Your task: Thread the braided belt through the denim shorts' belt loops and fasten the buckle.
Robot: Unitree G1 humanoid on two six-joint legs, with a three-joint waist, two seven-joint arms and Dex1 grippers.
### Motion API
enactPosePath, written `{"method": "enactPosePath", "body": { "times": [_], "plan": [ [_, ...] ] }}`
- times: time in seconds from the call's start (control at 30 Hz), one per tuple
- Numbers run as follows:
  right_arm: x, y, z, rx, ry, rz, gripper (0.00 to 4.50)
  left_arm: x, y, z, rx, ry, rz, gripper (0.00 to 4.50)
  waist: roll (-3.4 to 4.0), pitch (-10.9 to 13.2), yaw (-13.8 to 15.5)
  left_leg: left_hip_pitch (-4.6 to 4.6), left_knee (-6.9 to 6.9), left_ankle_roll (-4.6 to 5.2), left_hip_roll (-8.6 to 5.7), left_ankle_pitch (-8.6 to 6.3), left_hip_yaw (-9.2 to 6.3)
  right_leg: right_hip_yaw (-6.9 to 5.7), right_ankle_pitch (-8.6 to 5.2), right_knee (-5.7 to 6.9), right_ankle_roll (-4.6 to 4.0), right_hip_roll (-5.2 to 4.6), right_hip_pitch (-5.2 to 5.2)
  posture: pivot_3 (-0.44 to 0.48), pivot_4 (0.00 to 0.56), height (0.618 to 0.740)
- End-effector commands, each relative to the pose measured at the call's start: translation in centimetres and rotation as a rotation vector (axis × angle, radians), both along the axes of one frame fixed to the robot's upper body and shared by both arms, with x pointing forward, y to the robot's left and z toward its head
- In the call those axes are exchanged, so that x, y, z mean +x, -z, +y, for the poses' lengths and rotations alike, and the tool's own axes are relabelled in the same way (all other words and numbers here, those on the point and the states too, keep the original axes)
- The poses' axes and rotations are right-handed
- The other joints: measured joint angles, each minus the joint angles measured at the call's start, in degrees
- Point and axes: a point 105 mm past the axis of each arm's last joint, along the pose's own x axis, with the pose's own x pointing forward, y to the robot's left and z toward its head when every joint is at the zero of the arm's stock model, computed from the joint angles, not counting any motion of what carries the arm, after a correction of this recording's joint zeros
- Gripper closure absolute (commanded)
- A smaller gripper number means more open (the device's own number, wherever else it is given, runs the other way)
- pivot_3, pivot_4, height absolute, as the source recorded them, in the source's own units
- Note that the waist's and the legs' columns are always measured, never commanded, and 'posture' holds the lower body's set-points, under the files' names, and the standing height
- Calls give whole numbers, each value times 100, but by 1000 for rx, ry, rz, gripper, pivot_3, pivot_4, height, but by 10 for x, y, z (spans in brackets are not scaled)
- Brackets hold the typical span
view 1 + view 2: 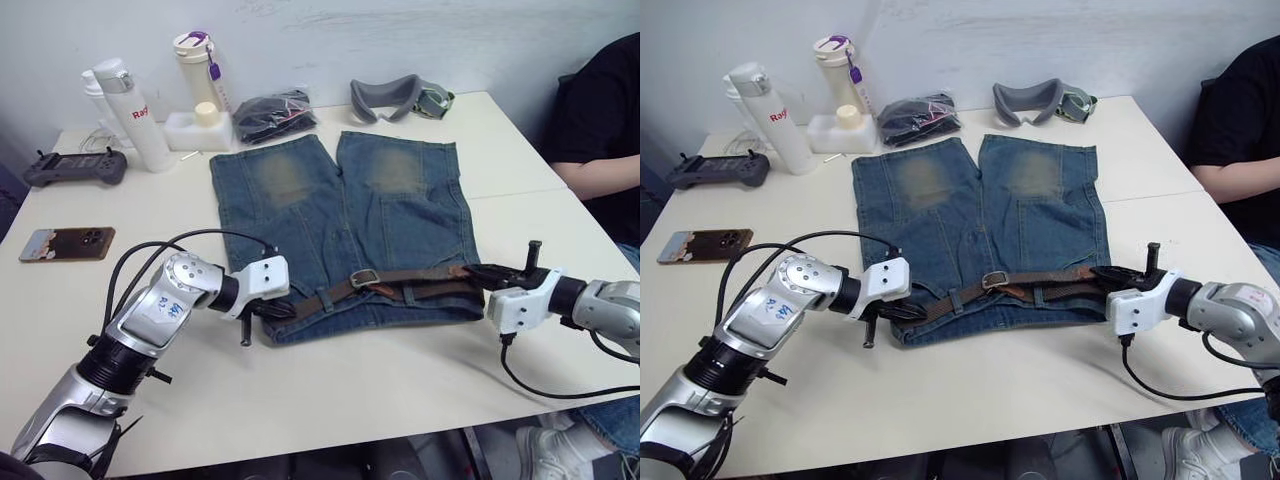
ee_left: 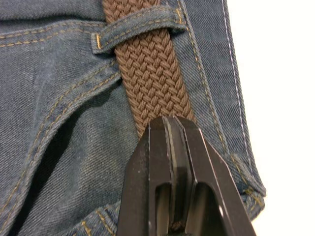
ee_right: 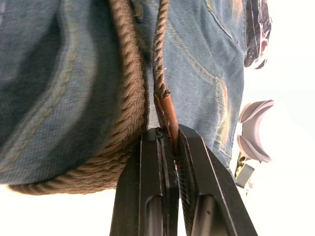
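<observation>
Left gripper (image 2: 170, 129): two black fingers pressed tight together, pinching the braided belt (image 2: 153, 69) just past a belt loop (image 2: 139, 30) at the left end of the waistband. Right gripper (image 3: 169, 135): fingers nearly closed, squeezing the belt's smooth brown tip at the right end of the waistband, where the strap bends back on itself. Belt running along the waistband of the denim shorts (image 1: 340, 215) between both grippers, doubled on the right half with its free end held above the lower strand. Silver buckle (image 1: 364, 278) lying near the middle of the waist. Shorts spread flat on the white table (image 1: 340, 385), legs pointing away. Farther back: phone (image 1: 66, 243), game controller (image 1: 75, 167), three bottles, black bundled cloth (image 1: 274, 112), grey goggles (image 1: 400, 98). Person in black sitting at the right edge.
</observation>
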Motion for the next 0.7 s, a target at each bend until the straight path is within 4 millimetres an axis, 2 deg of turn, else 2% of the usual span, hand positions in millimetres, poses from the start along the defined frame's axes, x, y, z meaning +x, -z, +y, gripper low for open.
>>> {"method": "enactPosePath", "body": {
  "times": [0.03, 0.2, 0.33, 0.43, 0.5, 0.53, 0.6, 0.67, 0.7],
  "plan": [
    [2, 2, -13, 4, 49, 6, 4500, -13, 41, 24, 109, -49, 136, 4469, 1, -1, -2, 1, 0, 0, 0, -1, 0, 1, 0, 0, 0, 1, 0, 0, 150, 740],
    [-2, 2, 5, 111, 15, 92, 4500, 3, 19, 17, -29, -95, 72, 4469, 1, 0, -6, 9, 0, 1, 4, -2, 1, 4, 0, -1, 0, 3, 7, 0, 150, 740],
    [-1, -11, 9, 147, 11, 128, 2869, -2, -4, 12, -137, -52, 101, 4500, -3, 2, -17, 12, 1, 1, 10, -4, -2, 4, 0, -1, 1, 7, 11, 0, 150, 740],
    [3, -24, 5, 121, 24, 141, 1387, -1, -29, 10, -255, -51, 102, 3512, -4, 4, -20, 7, 1, -4, 22, -11, -5, 9, -1, 2, 0, 16, -2, 0, 150, 740],
    [6, -33, -3, 120, 59, 166, 245, -2, -43, 15, -302, -51, 106, 2512, -4, 5, -18, -8, 6, -5, 40, -11, -5, 10, -1, 3, 0, 18, -17, 0, 150, 740],
    [7, -39, -7, 124, 77, 182, 0, -2, -51, 19, -321, -56, 100, 2115, -4, 6, -12, -18, 11, -5, 48, -11, -5, 8, 0, 3, 1, 18, -23, 0, 150, 740],
    [9, -48, -13, 162, 107, 221, 0, -4, -64, 25, -365, -64, 105, 1144, -11, 11, -9, -29, 16, -5, 50, -11, -4, 5, 1, 2, 2, 20, -27, 0, 150, 740],
    [11, -59, -17, 296, 159, 291, 0, -9, -73, 34, -400, -71, 118, 221, -16, 13, -7, -32, 16, -7, 54, -13, -4, 3, 1, 0, 2, 21, -28, 0, 150, 740],
    [13, -64, -19, 393, 197, 348, 0, -10, -77, 39, -424, -85, 116, 44, -17, 14, -6, -33, 16, -9, 55, -14, -5, 3, 1, -1, 2, 21, -27, 0, 150, 740]
  ]
}}
